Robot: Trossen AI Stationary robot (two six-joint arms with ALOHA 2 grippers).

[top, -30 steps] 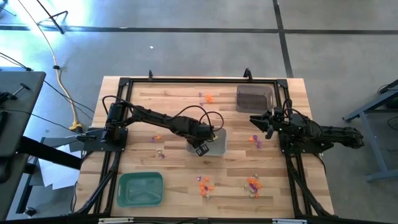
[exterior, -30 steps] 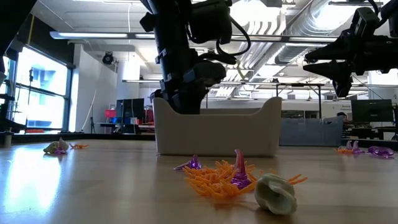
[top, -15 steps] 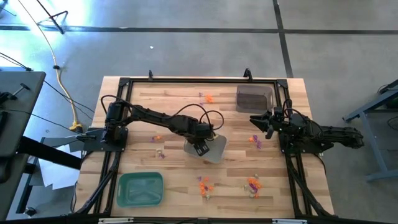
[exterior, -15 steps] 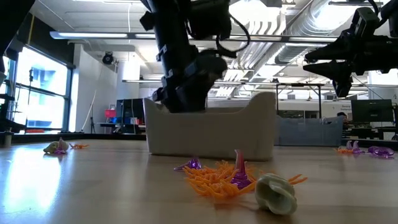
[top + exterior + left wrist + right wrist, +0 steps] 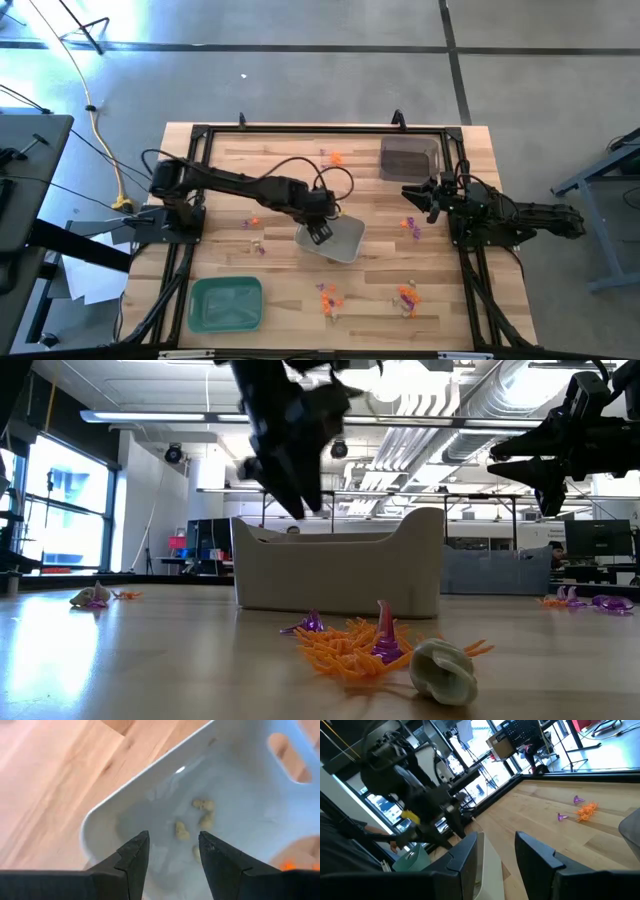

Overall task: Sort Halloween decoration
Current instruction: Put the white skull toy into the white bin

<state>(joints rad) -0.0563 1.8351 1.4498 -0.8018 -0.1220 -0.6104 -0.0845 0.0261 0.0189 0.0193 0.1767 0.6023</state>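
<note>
The left gripper is hovering over the near-left corner of the pale grey plastic tray at the middle of the light wooden slatted table, its two dark fingers standing apart with nothing between them. Inside that tray a few small whitish-beige trinkets are lying together on the floor (four or so, as the left wrist view shows them).

The right gripper is hanging above the table's right side, fingers parted and empty, just beyond a small purple trinket cluster.

The rest of the tiny Halloween decoration is lying scattered on the wood: an orange spiky piece with purple bits and an orange-and-purple heap near the front edge, an orange piece at the far side, and small bits left of the tray.

A green plastic tray is sitting at the front left, and a dark translucent tray at the far right.
</note>
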